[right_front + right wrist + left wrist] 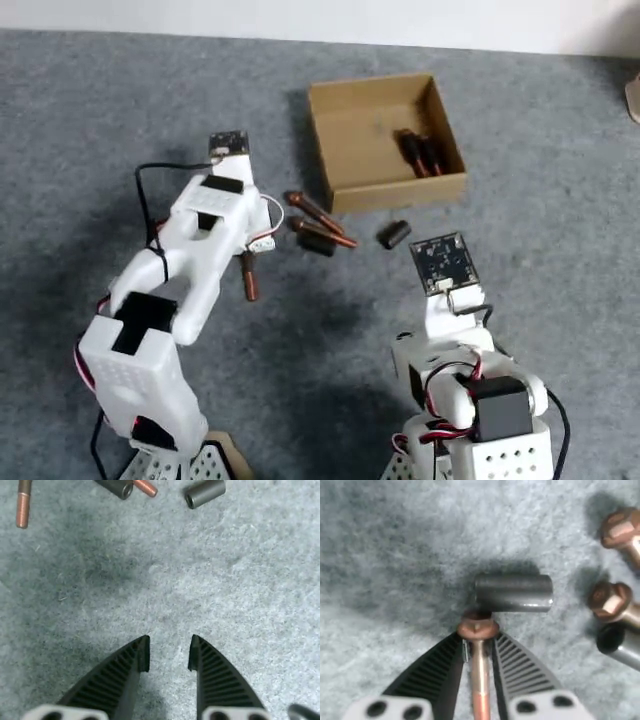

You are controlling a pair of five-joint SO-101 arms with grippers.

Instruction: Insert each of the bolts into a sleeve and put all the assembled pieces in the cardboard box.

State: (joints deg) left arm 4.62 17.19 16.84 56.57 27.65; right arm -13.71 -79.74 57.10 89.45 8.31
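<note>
From the high view, the left arm (200, 240) lies across the left-centre of the frame with its white body over its own fingers. The threaded end of the held bolt (250, 282) pokes out beneath it. The left wrist view gives me the close detail. The left gripper (479, 640) is clamped on that copper bolt, with the shank between the ribbed pads (510, 665) and the hex head just past the fingertips. The head touches, or very nearly touches, the side of a dark sleeve (514, 593) that lies crosswise to the bolt on the grey carpet (395, 555). The bolt is not lined up with the sleeve's bore.

The cardboard box (340, 150) sits in the upper centre of the high view, with assembled pieces (420, 155) against its right wall. Below its front wall lie two loose bolts (315, 212). A second sleeve (318, 243) lies against the nearer one, and I cannot tell whether that bolt is inside it. A third sleeve (393, 234) lies alone just right of them.

The right arm (470, 390) stands at the lower right. In its wrist view the right gripper (168, 653) has its fingers parted by a narrow gap with nothing between them, over bare carpet. The third sleeve is well beyond its fingertips.
</note>
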